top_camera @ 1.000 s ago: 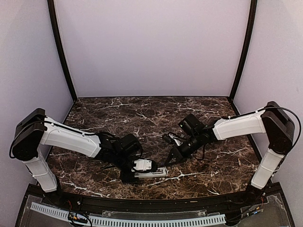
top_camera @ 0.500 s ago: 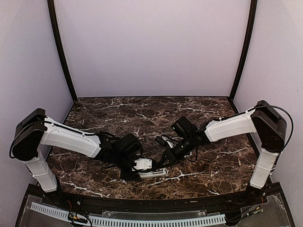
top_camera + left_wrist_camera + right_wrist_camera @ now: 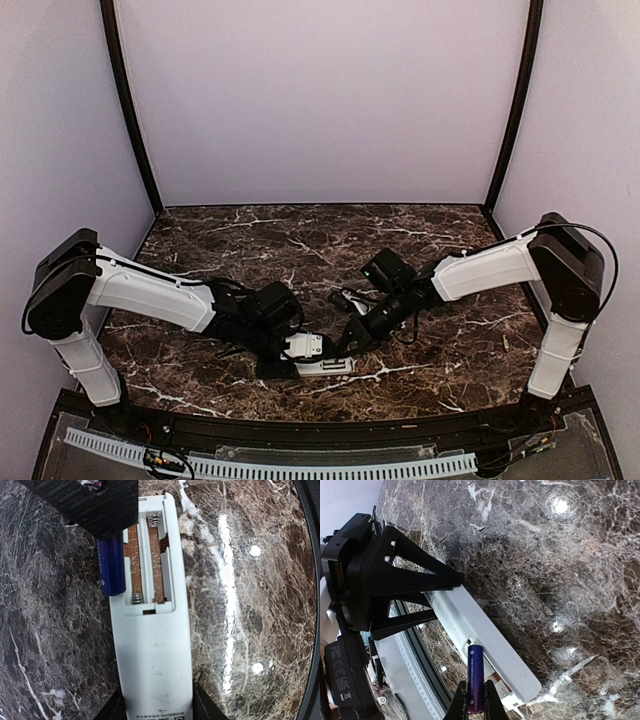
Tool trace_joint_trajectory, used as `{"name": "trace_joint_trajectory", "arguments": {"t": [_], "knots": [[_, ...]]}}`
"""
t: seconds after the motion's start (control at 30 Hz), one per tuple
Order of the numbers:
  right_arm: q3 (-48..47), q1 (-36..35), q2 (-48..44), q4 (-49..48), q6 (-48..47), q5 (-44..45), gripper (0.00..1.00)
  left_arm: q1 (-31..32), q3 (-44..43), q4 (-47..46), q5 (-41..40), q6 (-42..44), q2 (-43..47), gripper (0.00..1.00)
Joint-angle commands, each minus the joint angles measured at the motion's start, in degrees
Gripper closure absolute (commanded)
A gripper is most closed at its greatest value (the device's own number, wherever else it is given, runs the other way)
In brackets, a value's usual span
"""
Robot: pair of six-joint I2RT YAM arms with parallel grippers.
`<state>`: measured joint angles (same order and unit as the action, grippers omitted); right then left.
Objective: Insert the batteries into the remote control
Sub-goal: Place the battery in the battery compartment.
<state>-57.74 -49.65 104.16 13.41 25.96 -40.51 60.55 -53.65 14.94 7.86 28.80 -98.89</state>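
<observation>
The white remote control (image 3: 152,655) lies back side up on the marble table, its battery bay (image 3: 148,562) open with both slots bare and springs showing. My left gripper (image 3: 156,707) is shut on the remote's label end. My right gripper (image 3: 475,705) is shut on a blue battery (image 3: 474,679) and holds it just over the left edge of the open bay. The same battery shows in the left wrist view (image 3: 112,567), under my right gripper's finger (image 3: 95,502). In the top view the remote (image 3: 325,367) lies near the front edge between both grippers. No other battery is in view.
The dark marble table (image 3: 320,250) is walled by pale panels at the back and sides. A black rim (image 3: 300,430) runs along the near edge, close to the remote. The right gripper body stands right beside the battery.
My right arm has swung left and down toward the remote, bringing the battery over the open bay. My left gripper and the remote have stayed put.
</observation>
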Motion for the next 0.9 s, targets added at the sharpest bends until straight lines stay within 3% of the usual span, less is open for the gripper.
{"name": "trace_joint_trajectory", "arguments": {"t": [0.0, 0.37, 0.87], "knots": [[-0.5, -0.4, 1.1, 1.4, -1.1, 1.2, 1.00, 0.2, 0.3, 3.6, -0.5, 0.4, -2.1, 0.61], [0.8, -1.2, -3.6, 2.3, -0.1, 0.8, 1.00, 0.2, -0.2, 3.8, -0.6, 0.3, -2.8, 0.62], [0.8, -2.8, -0.2, 3.0, 2.0, 4.6, 1.00, 0.2, -0.4, 3.9, -0.8, 0.2, -3.1, 0.61]]}}
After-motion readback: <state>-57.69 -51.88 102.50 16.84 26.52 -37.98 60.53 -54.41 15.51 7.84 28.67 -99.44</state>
